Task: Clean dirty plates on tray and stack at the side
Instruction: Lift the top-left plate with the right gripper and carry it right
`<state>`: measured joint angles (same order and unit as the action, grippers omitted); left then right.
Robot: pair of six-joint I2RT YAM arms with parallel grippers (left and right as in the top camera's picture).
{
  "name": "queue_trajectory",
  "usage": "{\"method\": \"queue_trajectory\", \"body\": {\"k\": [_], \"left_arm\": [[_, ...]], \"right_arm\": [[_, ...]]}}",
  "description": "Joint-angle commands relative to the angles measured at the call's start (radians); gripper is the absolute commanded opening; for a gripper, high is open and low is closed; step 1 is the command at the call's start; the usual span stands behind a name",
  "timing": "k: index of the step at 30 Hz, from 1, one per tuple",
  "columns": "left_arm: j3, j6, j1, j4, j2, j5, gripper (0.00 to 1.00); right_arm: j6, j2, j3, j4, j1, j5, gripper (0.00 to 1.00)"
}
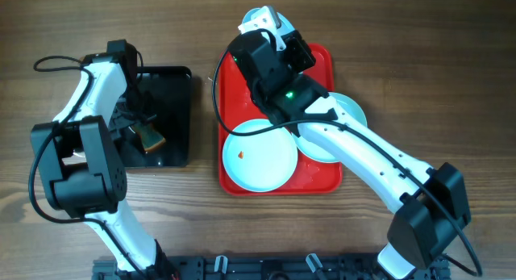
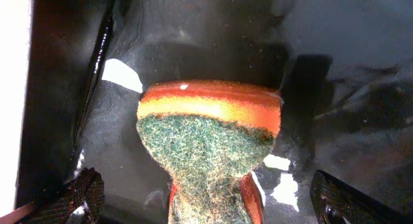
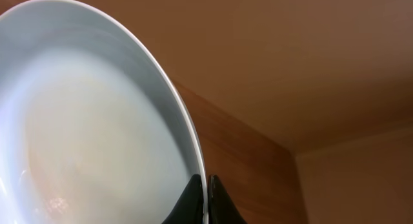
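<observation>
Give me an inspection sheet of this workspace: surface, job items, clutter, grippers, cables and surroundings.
Surface: wooden table.
Job's things: red tray holds the spotted plate near-left and the second plate overhanging its right rim; third plate lifted.
Clutter: black tray with a sponge in it.
Grippers: left gripper open, straddling the sponge; right gripper shut on the third plate's rim.
Cables: black cable loops beside the left arm.
Surroundings: black rail along the table's near edge.

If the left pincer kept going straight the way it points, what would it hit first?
The sponge, green scrubbing side up, lying right ahead between the open fingers of the left pincer, in the black tray. How near it is remains unclear.
</observation>
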<state>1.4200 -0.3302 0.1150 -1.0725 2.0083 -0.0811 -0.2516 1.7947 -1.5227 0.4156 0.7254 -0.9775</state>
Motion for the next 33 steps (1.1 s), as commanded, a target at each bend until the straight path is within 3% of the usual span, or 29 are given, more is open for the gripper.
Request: {"method": "queue_trajectory", "body": {"k": [1,33], "left_arm": [[-0.003,0.009,-0.001,0.0,-0.018,-0.006,1.0],[-0.003,0.009,-0.001,0.0,-0.018,-0.006,1.0]], "right_arm": [[-0.03,-0.018,0.006,-0.007,0.021,-0.113,0.04],[-0.063,-0.018,0.039,-0.001,0.052,-0.135,0.04]]}}
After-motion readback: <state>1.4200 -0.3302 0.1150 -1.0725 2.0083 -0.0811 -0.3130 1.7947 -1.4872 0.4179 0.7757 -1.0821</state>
